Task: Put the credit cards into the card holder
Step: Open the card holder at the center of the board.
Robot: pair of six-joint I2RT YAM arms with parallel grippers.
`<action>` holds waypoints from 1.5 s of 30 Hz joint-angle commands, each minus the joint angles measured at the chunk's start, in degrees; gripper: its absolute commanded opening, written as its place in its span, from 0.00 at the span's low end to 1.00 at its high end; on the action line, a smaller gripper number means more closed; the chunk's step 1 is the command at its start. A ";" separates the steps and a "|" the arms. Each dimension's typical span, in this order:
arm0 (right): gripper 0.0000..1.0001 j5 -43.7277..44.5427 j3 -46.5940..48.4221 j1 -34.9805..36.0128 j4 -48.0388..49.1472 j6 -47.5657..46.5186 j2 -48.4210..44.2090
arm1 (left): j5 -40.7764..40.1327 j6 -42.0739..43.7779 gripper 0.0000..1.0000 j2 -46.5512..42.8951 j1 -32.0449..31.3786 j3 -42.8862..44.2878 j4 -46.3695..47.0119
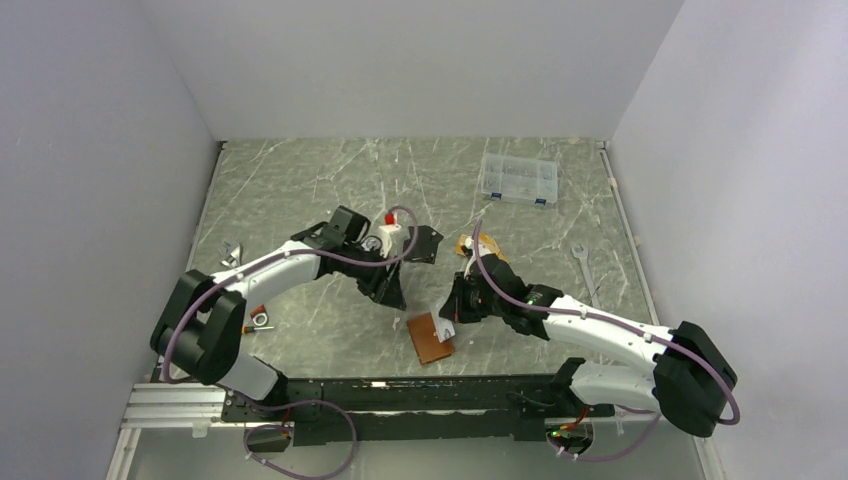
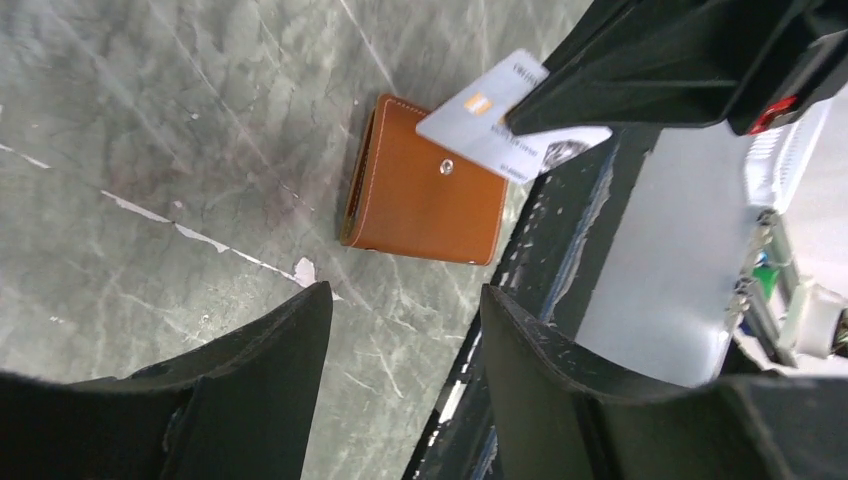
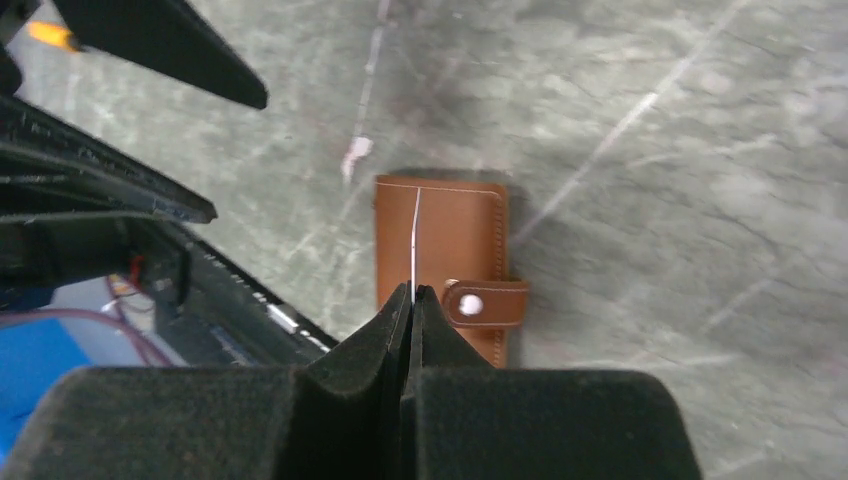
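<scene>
**Right claw (image 3: 412, 295) pinches silver-grey card (image 3: 415, 235) over card holder (image 3: 440, 230)**

Black pads pressed tight on that card, seen edge-on from the wrist! Straight beneath it the tan card holder lies folded flat on the tabletop (image 3: 650, 150), close to the near edge between both arms, with its snap tab fastened. Left claw (image 2: 405, 300) hangs alongside, spread wide and gripping nothing, and the holder sits just beyond its tips.

Grey marbled table (image 1: 300, 180): brown card holder (image 1: 431, 338) near front edge, clear compartment box (image 1: 517, 180) far right, wrench (image 1: 585, 268) right.
</scene>
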 commanded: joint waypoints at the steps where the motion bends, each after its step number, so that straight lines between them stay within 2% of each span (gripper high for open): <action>1: 0.00 9.29 1.75 1.01 -6.35 0.59 -0.08 | -4.76 10.02 0.61 2.39 -3.91 3.12 -2.12; 9: 0.00 14.58 2.41 1.60 -12.85 1.27 -0.45 | -8.95 16.46 0.62 5.95 -11.87 4.06 -2.10; 18: 0.00 13.50 -0.50 2.33 -10.05 2.33 -0.11 | -15.83 20.54 0.65 9.94 -14.83 7.61 -0.45; 19: 0.00 13.35 -0.86 2.33 -9.66 2.43 -0.02 | -16.05 21.33 0.76 10.33 -14.99 7.91 -0.32; 21: 0.00 13.21 -1.58 2.48 -8.81 2.68 0.22 | -16.19 23.30 0.83 11.35 -15.48 8.86 -1.20; 22: 0.00 13.20 -1.90 2.50 -8.54 2.81 0.37 | -15.63 24.87 0.95 11.99 -15.73 9.34 -2.11; 23: 0.00 13.27 -2.08 2.51 -8.46 2.90 0.60 | -15.53 26.31 0.98 12.63 -16.24 9.97 -3.11; 27: 0.00 13.31 -3.37 2.65 -7.83 3.21 0.72 | -13.38 30.85 0.95 16.35 -16.94 12.95 -8.26; 30: 0.00 13.40 -3.90 2.69 -7.62 3.40 0.58 | -11.21 33.14 0.88 18.32 -16.96 14.27 -10.31; 37: 0.00 13.51 -5.77 2.85 -7.13 4.93 -0.32 | -8.85 36.19 0.63 20.65 -17.08 15.88 -11.55; 38: 0.00 13.55 -6.28 2.84 -6.99 5.28 -0.62 | -8.34 36.64 0.53 20.73 -17.10 16.03 -11.59; 40: 0.00 13.74 -7.09 2.97 -6.91 6.17 -1.11 | -7.53 37.38 0.26 21.11 -17.17 16.62 -11.75; 41: 0.00 13.93 -7.58 3.01 -7.03 6.70 -1.49 | -7.83 37.74 0.03 21.38 -17.21 16.89 -11.81; 42: 0.00 14.20 -8.10 3.00 -7.08 7.41 -1.96 | -8.37 38.04 0.00 21.72 -17.27 17.29 -11.90; 45: 0.00 15.73 -10.02 2.98 -7.37 10.24 -4.42 | -9.73 38.76 0.00 22.04 -17.30 18.19 -11.62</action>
